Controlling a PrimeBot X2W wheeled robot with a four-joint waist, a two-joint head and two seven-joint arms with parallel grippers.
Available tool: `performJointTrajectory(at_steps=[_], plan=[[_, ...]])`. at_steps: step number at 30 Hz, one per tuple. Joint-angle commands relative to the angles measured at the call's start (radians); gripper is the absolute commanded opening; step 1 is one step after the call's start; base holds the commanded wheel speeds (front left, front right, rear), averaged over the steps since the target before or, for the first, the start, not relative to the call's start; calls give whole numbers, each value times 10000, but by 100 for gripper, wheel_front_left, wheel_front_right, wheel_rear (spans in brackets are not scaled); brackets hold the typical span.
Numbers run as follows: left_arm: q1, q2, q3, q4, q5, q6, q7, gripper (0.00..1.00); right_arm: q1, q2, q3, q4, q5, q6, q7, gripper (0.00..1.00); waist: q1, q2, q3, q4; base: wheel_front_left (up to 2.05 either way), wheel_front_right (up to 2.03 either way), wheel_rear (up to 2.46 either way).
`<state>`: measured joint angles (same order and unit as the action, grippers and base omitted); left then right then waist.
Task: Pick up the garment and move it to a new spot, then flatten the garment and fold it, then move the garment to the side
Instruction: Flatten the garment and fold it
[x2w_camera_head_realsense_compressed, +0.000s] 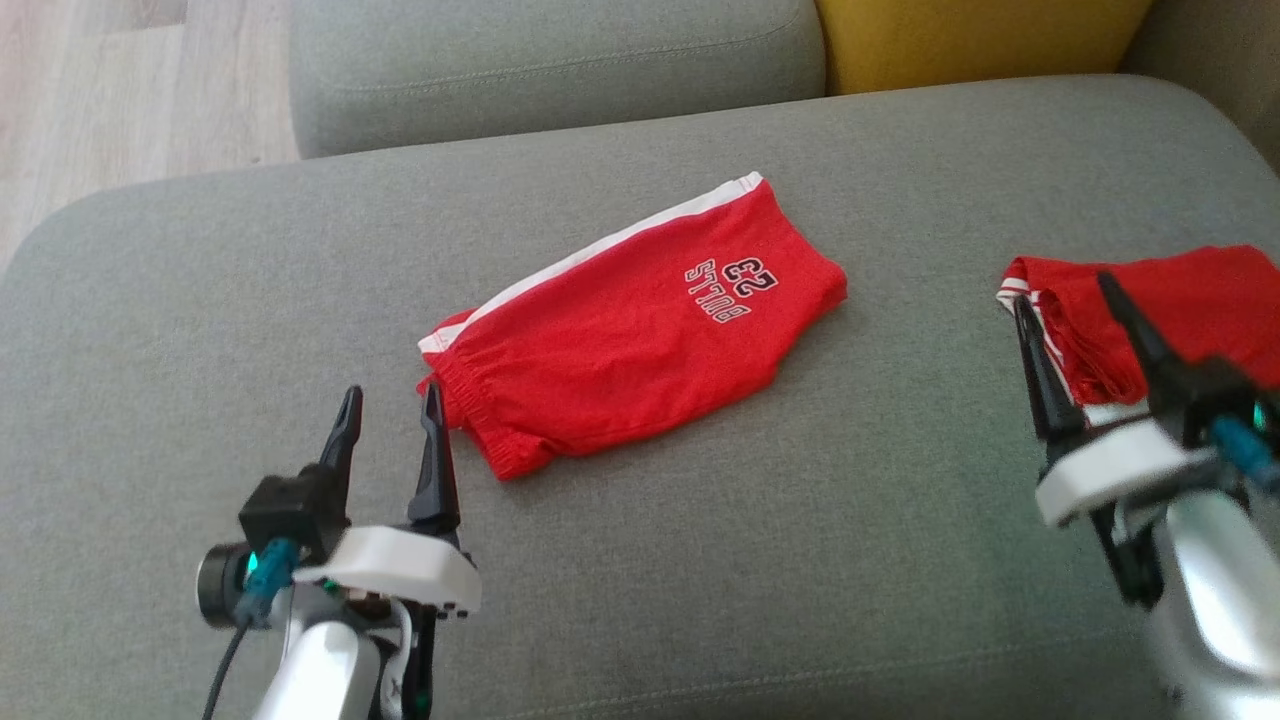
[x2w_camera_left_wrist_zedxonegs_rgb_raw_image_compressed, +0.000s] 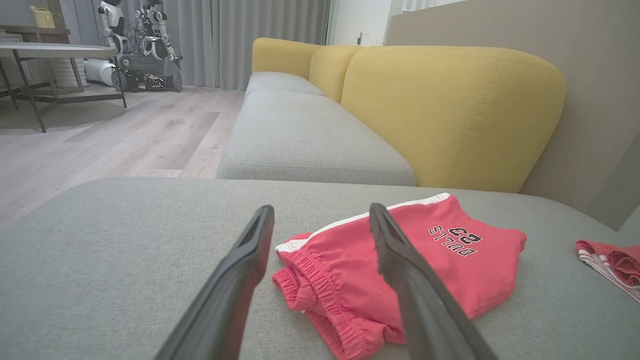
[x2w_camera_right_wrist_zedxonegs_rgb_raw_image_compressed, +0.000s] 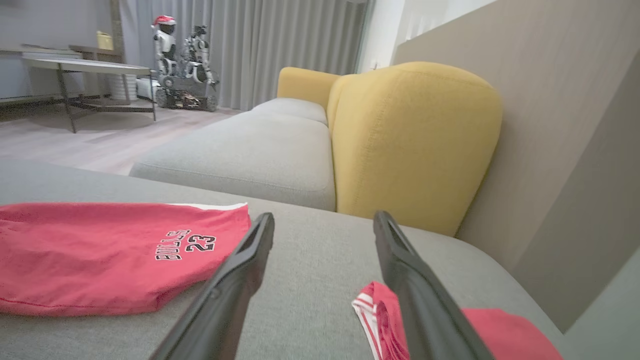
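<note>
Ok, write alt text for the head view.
Red shorts printed BULLS 23 lie flat mid-cushion on a grey sofa. The open left pincer hovers by their waistband; the open right pincer hovers over a second red garment at the right edge.

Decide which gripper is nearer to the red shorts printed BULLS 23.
Left. The left gripper is open just beside the shorts' waistband end. The right gripper is open well off to the other side, at a second red garment.

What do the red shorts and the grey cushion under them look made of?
Red shorts: probably soft knit cloth, matte; it creases limply and the waistband is gathered elastic. Grey cushion: seemingly woven upholstery fabric, matte, by its fine flecked texture; the filling is hidden.
</note>
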<state>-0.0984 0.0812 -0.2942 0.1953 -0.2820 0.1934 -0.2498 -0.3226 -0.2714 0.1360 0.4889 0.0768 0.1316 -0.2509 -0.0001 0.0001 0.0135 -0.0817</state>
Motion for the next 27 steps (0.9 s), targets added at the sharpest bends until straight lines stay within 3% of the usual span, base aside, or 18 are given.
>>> performJointTrajectory(at_steps=[1, 7, 16, 27], plan=[[-286, 7, 463, -388, 173, -40, -119, 100, -46, 118, -79, -507, -223, -9, -108, 100, 1, -1, -22, -19, 0, 0, 0], [102, -125, 555, -488, 1106, -246, -119, 100, 1060, 804, -781, -1464, -1707, -9, -108, 100, 1, -1, -54, -140, 0, 0, 0], [292, -256, 1026, -678, 1164, -366, -120, 100, 1433, 1226, -1108, -1694, -1966, -9, -108, 100, 1, -1, 24, -115, 0, 0, 0], [96, -305, 925, -786, 1199, -520, -120, 100, 469, 1563, -963, -1116, 670, -9, 741, 100, 1, -1, 415, 394, 0, 0, 0]])
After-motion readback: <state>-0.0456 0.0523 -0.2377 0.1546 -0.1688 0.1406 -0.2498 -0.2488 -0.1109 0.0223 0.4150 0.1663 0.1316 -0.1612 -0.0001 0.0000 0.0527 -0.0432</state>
